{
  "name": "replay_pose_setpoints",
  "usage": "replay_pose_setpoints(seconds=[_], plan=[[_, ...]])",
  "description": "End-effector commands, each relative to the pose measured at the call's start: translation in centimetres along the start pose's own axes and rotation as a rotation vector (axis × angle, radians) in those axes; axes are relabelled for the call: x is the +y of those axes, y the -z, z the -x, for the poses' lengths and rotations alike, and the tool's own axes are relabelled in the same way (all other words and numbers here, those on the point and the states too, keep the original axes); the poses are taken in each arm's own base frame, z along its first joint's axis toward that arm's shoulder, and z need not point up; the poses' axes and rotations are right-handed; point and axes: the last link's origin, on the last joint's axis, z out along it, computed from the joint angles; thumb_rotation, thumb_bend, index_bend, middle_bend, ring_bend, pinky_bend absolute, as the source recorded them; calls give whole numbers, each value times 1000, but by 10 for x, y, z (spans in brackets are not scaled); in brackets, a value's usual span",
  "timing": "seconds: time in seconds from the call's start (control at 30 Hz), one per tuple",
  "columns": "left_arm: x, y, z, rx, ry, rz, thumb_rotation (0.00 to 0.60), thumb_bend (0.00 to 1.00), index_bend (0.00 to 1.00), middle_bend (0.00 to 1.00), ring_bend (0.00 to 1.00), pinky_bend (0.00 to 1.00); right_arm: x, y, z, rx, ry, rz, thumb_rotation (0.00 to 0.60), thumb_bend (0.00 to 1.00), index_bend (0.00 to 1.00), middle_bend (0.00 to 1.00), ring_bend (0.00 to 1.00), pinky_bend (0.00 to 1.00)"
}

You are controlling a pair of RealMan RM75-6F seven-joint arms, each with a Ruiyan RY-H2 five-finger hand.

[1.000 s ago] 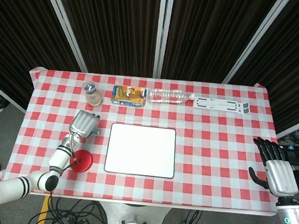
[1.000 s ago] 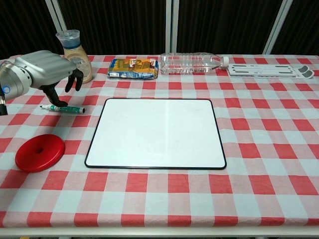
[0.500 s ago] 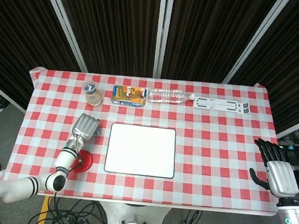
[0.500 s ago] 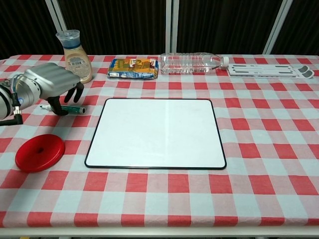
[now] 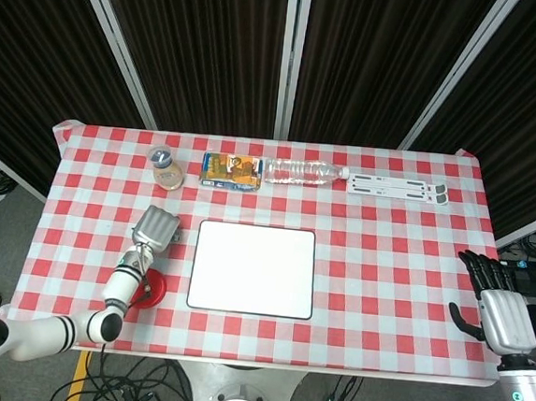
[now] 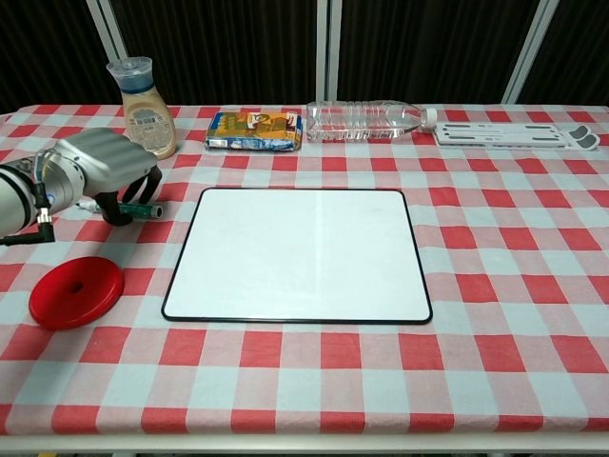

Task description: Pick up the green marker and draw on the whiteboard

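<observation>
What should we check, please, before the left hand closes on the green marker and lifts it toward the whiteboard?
1. Left hand over the green marker: ok, fingers curl down around it.
2. Firm hold on the marker: cannot tell, the hand hides the contact.
3. Marker cap removed: cannot tell, the ends are hidden or too small.
4. Whiteboard bare and flat: ok.
5. Path to the board: ok, red disc sits nearer the table edge, sauce bottle farther back.
6. Right hand out of the way: ok, open at the far table edge.
</observation>
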Motion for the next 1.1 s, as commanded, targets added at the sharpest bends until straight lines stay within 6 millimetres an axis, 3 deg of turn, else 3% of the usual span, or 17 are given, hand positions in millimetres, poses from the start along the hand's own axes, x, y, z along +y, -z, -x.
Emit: replay_pose_setpoints(seconds=[0.03, 0.4, 0.53, 0.63, 0.83, 1.1], plan=[[0, 0, 1, -4, -2, -2, 600, 309, 486, 511, 668, 896, 1, 0, 0, -2, -1, 3, 600, 303, 0, 64, 0, 0], [-3, 1, -2, 22, 30, 13, 600, 380, 552, 548, 667, 896, -1, -1, 1, -9, 1, 2, 600, 304, 0, 65, 0, 0], [-9, 6, -19, 93, 160, 30, 600, 388, 568, 567, 668, 899, 0, 1, 0, -6, 4, 7, 600, 304, 0, 66, 0, 0], [-10, 14, -36, 140, 356, 74, 600, 387, 571, 574, 668, 908, -1, 2, 0, -7, 5, 8, 600, 304, 0, 66, 0, 0], [12, 26, -55, 202, 690, 249, 600, 395, 577, 580, 667, 908, -1, 4, 1, -7, 1, 4, 600, 303, 0, 67, 0, 0], [56, 20, -56, 221, 854, 392, 600, 391, 576, 581, 663, 906, 0, 7, 1, -12, -2, 0, 600, 304, 0, 67, 0, 0]])
